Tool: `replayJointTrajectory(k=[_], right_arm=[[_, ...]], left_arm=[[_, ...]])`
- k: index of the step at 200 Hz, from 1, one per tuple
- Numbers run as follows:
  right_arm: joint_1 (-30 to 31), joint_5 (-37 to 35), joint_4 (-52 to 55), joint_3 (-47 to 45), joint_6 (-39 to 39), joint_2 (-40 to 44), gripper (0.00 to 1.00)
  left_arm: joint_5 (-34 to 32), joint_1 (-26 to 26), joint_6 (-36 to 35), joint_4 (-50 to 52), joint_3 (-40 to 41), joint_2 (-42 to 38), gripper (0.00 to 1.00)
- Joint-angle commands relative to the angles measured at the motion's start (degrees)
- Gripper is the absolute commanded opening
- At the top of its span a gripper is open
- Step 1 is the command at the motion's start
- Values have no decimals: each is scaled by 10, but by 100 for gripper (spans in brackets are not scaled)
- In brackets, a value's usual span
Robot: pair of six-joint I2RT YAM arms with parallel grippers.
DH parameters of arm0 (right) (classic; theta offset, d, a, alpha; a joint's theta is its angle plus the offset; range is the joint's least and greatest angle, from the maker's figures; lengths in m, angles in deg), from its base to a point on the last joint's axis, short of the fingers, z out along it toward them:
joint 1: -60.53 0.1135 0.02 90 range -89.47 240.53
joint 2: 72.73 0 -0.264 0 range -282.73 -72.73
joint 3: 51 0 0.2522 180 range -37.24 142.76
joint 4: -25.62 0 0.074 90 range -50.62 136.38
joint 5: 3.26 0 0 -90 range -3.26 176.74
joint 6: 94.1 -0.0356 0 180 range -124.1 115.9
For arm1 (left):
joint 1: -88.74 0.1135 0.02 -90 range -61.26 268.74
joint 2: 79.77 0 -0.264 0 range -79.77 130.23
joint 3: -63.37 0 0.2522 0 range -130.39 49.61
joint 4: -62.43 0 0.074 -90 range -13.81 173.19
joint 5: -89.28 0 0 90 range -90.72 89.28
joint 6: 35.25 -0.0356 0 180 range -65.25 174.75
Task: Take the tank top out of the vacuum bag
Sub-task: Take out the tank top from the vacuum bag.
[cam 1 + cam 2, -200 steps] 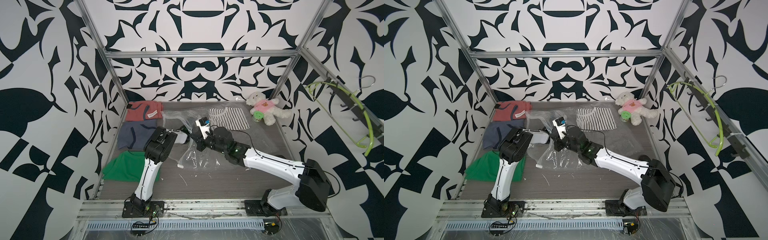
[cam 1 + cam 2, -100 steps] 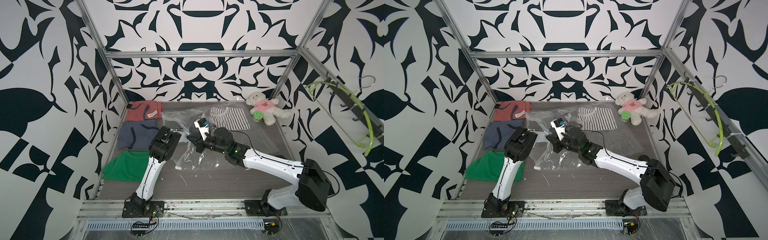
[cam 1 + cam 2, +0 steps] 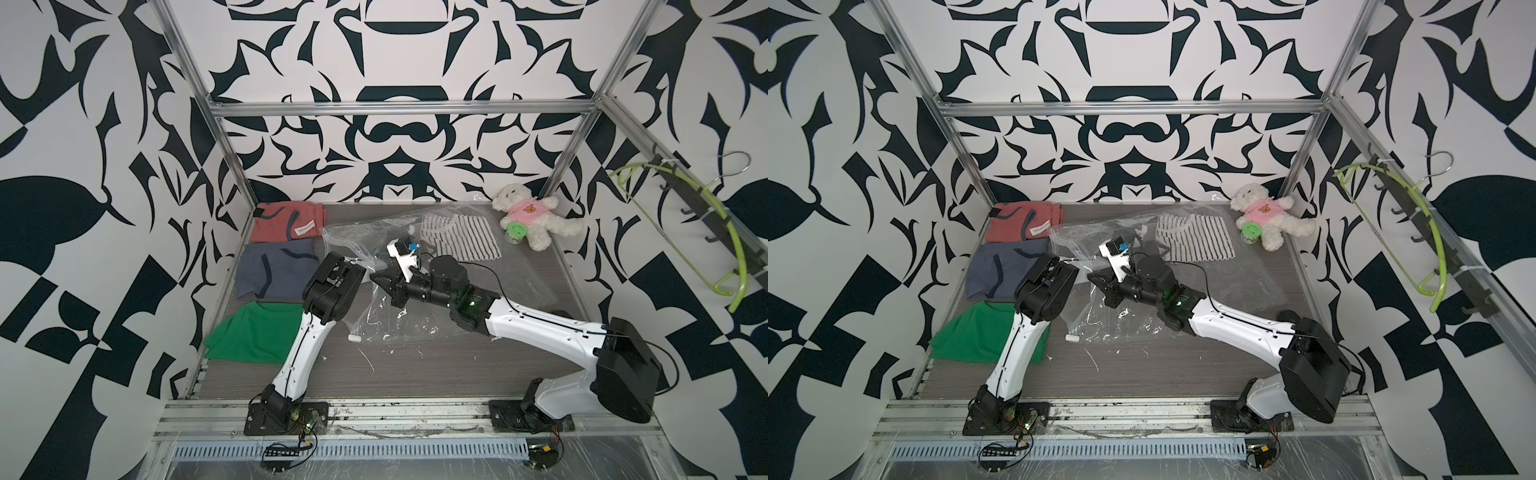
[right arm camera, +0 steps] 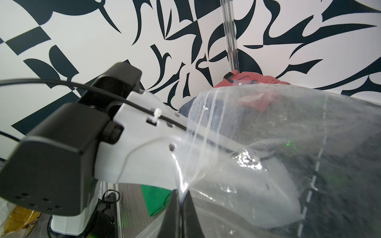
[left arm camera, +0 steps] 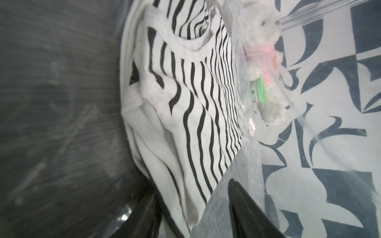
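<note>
Vacuum bag (image 3: 374,232) spans table (image 3: 415,374) centre to twelve o'clock; striped tank top (image 3: 457,237) inside at one o'clock; right gripper (image 4: 179,197) clamped on bag film; left gripper (image 5: 191,193) within bag mouth, jaws half open.

The left arm (image 3: 307,345) rises from the bench's front edge, elbow folded high; the left pincer (image 5: 193,197) has its jaws apart. The right arm (image 3: 536,328) stretches toward the bench's middle, and the right pincer (image 4: 181,191) is pinched closed on the vacuum bag (image 4: 268,144).
</note>
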Motion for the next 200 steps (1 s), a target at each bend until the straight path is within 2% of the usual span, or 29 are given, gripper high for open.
replayJointTrajectory(k=[1,22,54,72,104,148,165,173,200], right_arm=[[5,18,-49,2,-4,7,0],[4,16,-52,-1,-5,4,0],[4,9,-61,-9,-2,-10,0],[4,1,-70,-15,0,-21,0],[4,-24,-96,-34,8,-49,0],[5,-68,-151,-64,17,-89,0],[4,-88,-118,-51,45,-97,0],[4,-102,-109,-53,55,-96,0],[4,-138,-136,-81,59,-97,0]], left_arm=[[0,-6,3,58,-10,29,52],[-8,-8,-3,73,-13,28,47],[-22,-10,-19,158,-53,39,39],[-16,-12,-17,178,-66,43,33],[-43,-16,-45,254,-97,47,22],[-57,-16,-52,250,-79,32,11],[-56,-15,-57,258,-85,31,6],[-51,-15,-58,260,-90,32,0],[-44,-15,-56,259,-87,29,0]])
